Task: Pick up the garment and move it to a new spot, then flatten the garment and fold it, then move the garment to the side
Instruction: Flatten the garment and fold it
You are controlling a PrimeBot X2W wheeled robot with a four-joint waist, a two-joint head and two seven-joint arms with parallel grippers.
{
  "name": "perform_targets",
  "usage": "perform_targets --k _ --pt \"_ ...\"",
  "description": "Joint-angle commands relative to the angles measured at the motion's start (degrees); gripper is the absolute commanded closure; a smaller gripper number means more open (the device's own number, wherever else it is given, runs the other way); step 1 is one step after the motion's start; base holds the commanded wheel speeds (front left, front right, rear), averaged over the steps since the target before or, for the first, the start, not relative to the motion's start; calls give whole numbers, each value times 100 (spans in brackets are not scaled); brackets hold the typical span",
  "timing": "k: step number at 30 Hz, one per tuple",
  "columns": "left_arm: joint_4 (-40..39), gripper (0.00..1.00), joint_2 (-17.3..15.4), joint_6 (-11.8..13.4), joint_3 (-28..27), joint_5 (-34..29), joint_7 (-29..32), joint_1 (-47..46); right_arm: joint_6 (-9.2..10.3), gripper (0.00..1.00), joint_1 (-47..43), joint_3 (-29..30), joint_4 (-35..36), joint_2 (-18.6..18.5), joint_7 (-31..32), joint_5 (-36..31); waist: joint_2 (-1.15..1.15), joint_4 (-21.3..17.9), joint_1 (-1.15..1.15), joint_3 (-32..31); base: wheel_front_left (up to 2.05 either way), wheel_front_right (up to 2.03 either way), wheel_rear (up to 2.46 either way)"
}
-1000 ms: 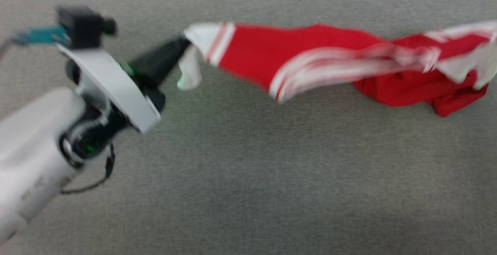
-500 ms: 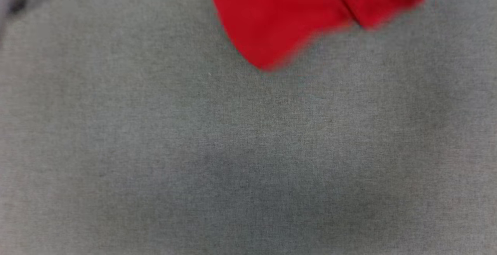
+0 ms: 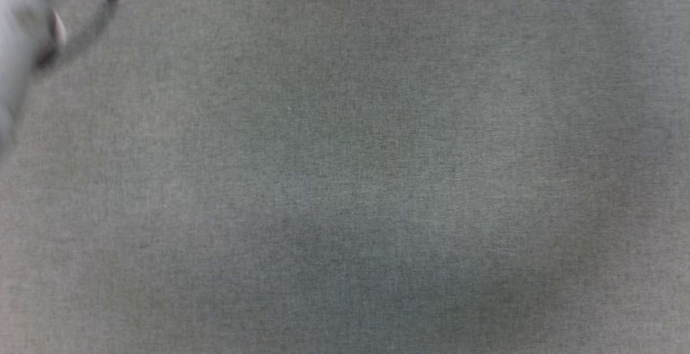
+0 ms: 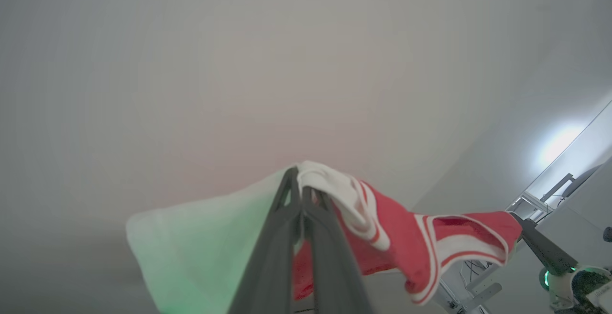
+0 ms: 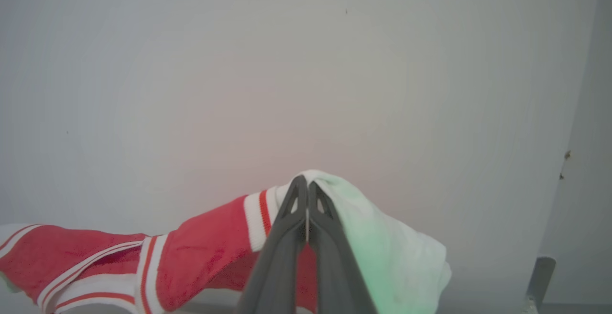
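Red garment (image 5: 205,247), white sleeves, red-and-white striped trim, held aloft, seemingly stretched sideways, middle sagging

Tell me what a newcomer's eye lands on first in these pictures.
The red-and-white garment hangs stretched in the air between both arms, against a pale background. The left gripper is shut on one white end at the bottom middle of the left wrist view, the right gripper on the other in the right wrist view. The head view shows grey table and a blurred pale forearm at upper left.
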State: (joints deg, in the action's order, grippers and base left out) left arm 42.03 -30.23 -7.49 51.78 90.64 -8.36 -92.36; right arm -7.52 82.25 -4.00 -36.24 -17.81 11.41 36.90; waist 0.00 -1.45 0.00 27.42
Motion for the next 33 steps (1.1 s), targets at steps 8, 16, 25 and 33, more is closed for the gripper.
perform_targets --k 8,16,25,33 --pt "-1962 100 -770 7 282 304 -162 2627 5 100 -2800 -459 1901 -960 629 1189 0 75 0 -239 0 0 0" --pt "-2766 100 -1397 6 853 -170 -453 4205 6 100 -5546 135 3643 -1313 1401 1568 0 121 0 -532 0 0 0" --pt "-3406 100 -1876 7 1055 -438 -652 5490 6 100 -7830 1001 5110 -950 2293 1384 0 181 0 -910 0 0 0" --pt "-4619 100 -2588 237 1130 -559 -681 6509 6 100 -9304 1848 6264 -602 3281 1330 0 228 0 -1051 0 0 0"
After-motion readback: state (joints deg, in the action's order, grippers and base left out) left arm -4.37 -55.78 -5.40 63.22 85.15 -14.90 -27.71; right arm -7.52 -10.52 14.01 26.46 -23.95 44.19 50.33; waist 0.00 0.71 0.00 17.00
